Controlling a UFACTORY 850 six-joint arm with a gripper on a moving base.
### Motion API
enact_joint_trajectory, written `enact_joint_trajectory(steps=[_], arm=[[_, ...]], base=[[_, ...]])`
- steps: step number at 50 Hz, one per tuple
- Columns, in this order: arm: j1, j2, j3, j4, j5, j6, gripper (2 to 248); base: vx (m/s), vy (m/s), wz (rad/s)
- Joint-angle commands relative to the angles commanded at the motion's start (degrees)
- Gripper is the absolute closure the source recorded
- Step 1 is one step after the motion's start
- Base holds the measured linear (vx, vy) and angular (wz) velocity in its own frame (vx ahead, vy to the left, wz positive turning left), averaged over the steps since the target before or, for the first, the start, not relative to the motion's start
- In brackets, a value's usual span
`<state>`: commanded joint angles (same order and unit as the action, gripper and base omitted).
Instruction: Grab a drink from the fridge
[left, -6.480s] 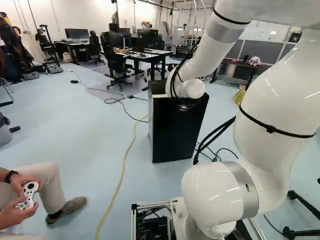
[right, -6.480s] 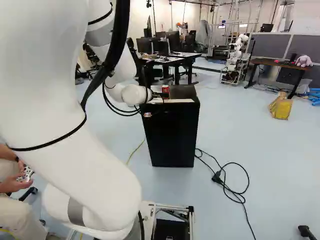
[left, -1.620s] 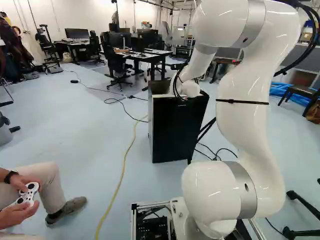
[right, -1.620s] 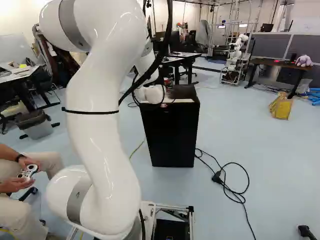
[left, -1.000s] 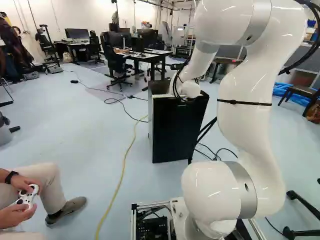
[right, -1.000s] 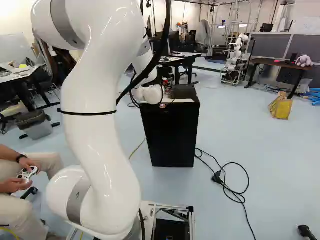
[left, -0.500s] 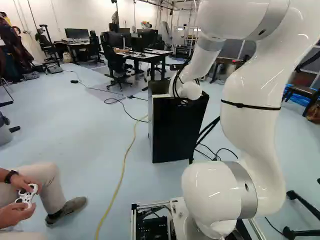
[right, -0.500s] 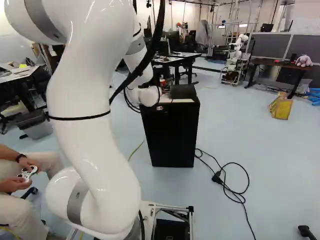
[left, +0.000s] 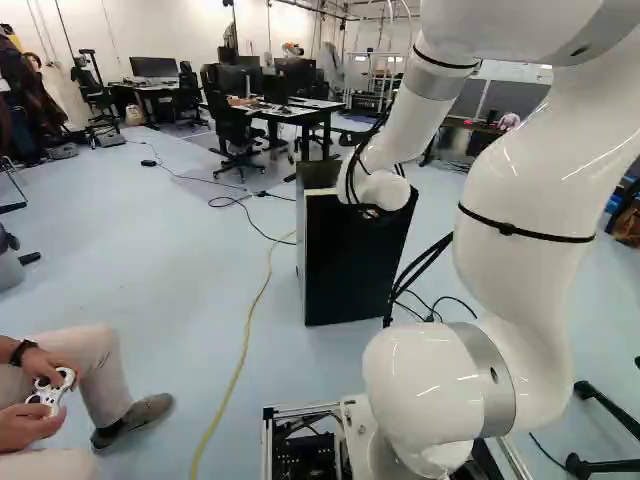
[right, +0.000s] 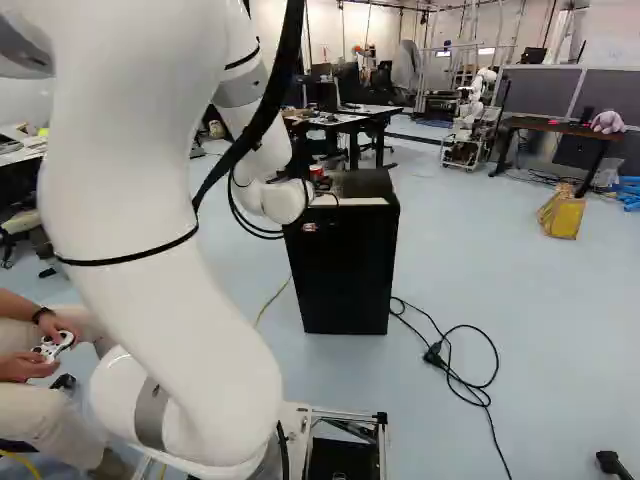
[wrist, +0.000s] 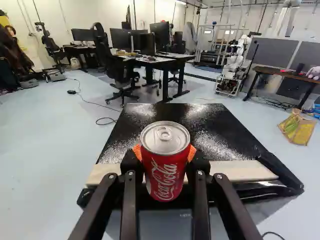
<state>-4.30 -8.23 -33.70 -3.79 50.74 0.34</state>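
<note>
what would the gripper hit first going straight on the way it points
Past the can it holds, the gripper would probably meet the fridge's top; height is unclear, so it may clear that.

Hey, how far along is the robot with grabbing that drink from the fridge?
Done: it has reached a red can. In hand: the gripper has it, with orange pads against both sides, near the top front edge of the fridge. Left: probably just taking the can clear, since I can't tell whether it's already lifted.
</note>
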Motion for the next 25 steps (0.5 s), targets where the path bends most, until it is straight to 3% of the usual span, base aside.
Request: enact_joint_trajectory(steps=[25], arm=[[1.94,10.93,12.94,1.71,-0.33,-0.16,152]], base=[[0.000,0.000,0.000]])
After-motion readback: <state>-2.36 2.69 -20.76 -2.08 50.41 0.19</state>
